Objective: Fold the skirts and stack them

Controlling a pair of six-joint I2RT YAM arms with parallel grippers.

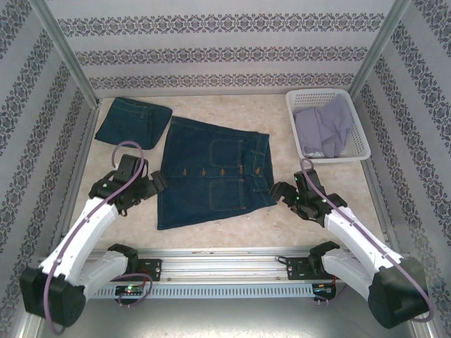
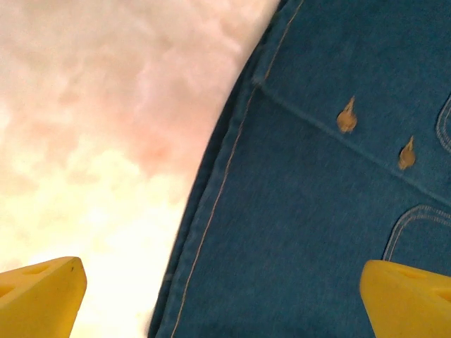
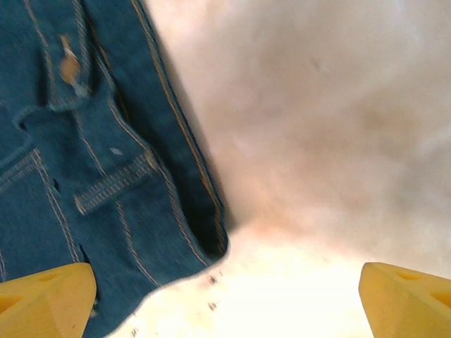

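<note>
A dark blue denim skirt (image 1: 211, 172) with pockets and buttons lies spread flat mid-table. A second denim skirt (image 1: 134, 120) lies folded at the far left. A lavender-grey skirt (image 1: 325, 127) is bunched inside the white basket (image 1: 331, 156). My left gripper (image 1: 158, 184) hovers open at the spread skirt's left edge; in the left wrist view the gripper (image 2: 225, 310) straddles that hem (image 2: 211, 225), one yellow fingertip (image 2: 39, 296) over bare table. My right gripper (image 1: 281, 192) is open at the waistband side; in its wrist view the gripper (image 3: 225, 310) sits just off the waistband corner (image 3: 141, 211).
The basket stands at the far right corner. Patterned walls with metal posts close in the table on three sides. A slotted rail (image 1: 225, 264) with both arm bases runs along the near edge. Bare tabletop (image 1: 303, 232) lies right of the spread skirt.
</note>
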